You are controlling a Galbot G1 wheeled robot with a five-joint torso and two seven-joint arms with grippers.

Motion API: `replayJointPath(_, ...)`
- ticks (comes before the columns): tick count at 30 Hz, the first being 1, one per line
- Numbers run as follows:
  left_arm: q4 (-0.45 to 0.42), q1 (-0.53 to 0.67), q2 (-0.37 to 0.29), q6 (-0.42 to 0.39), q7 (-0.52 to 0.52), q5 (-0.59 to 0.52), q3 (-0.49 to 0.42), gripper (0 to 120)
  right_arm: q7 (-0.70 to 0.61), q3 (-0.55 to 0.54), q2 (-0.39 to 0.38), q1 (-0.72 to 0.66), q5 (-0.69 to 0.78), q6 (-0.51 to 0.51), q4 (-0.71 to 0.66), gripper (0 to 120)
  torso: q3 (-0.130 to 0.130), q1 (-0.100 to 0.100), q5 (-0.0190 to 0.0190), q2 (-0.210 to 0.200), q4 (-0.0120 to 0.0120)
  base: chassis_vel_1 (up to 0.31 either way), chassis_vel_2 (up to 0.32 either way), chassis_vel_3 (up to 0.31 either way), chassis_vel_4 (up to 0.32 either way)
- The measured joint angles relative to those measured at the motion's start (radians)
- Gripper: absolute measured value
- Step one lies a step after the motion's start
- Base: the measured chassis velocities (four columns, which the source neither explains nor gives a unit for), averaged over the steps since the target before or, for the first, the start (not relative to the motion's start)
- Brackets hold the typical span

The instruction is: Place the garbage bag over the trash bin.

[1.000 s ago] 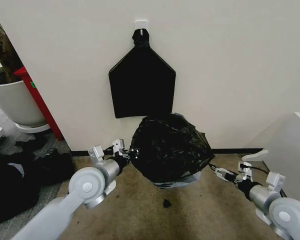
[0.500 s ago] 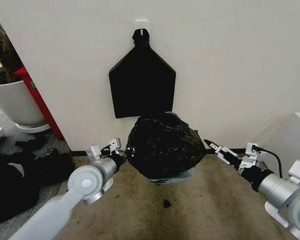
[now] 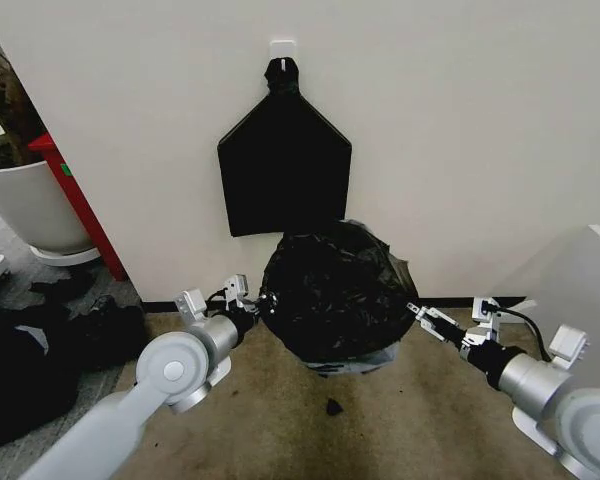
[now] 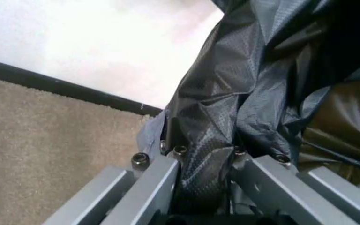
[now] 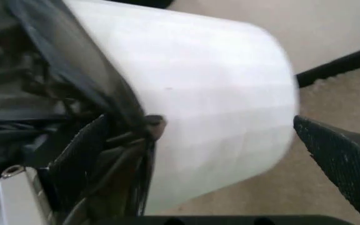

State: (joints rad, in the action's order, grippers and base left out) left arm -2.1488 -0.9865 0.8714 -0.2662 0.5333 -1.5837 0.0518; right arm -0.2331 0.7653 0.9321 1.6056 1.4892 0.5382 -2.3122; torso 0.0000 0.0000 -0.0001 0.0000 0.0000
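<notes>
Black, glossy film is what you are handling: the garbage bag (image 3: 330,292) is draped over the trash bin (image 3: 375,355), which stands on the carpeted floor (image 3: 400,420) against the wall's dark baseboard, directly under a flat black bag bundle (image 3: 284,170) hanging from a hook. Only a sliver of the bin's pale wall peeks out at the bottom in the head view. Your left claw (image 3: 248,305) is at the bag's left side, and its wrist view shows it clamped on a gathered fold of the plastic (image 4: 217,140) running down between the two fingers. Your right claw (image 3: 417,314) sits just beside the bag's right side with its fingers spread wide; its wrist view shows the cream bin wall (image 5: 211,103) between them, one finger (image 5: 342,154) clear on the outside and the other against the dark film. Expect the bag to weigh almost nothing, to be floppy and slippery, and to tear if pulled hard against the rim. It will likely billow and slide rather than hold shape, so take it by a bunched edge near the hem, not by a single taut layer. The bin looks light too and may well shift or tip when you tug.
</notes>
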Motion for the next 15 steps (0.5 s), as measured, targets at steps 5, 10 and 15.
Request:
replayJointPath(5, -0.02, -0.002, -0.001, 0.0, 0.003, -0.006, -0.001, 0, 0.021, -0.031, 0.003, -0.005, -0.087, 0.002, 0.064, 100, 0.0, 0.0, 0.0002, 0.0, 0.0, 0.0, 0.0, 0.0, 0.0)
replayJointPath(10, -0.019, -0.008, -0.002, 0.0, 0.002, -0.015, 0.006, 0, 0.06, 0.009, 0.008, 0.011, -0.129, -0.005, 0.137, 100, 0.0, 0.0, 0.0001, 0.0, 0.0, 0.0, 0.0, 0.0, 0.0)
replayJointPath(15, -0.012, -0.008, 0.001, 0.0, 0.002, -0.016, 0.007, 0, 0.068, 0.041, 0.002, 0.04, -0.122, -0.022, 0.138, 100, 0.0, 0.0, -0.0002, 0.0, -0.0001, 0.0, 0.0, 0.0, 0.0)
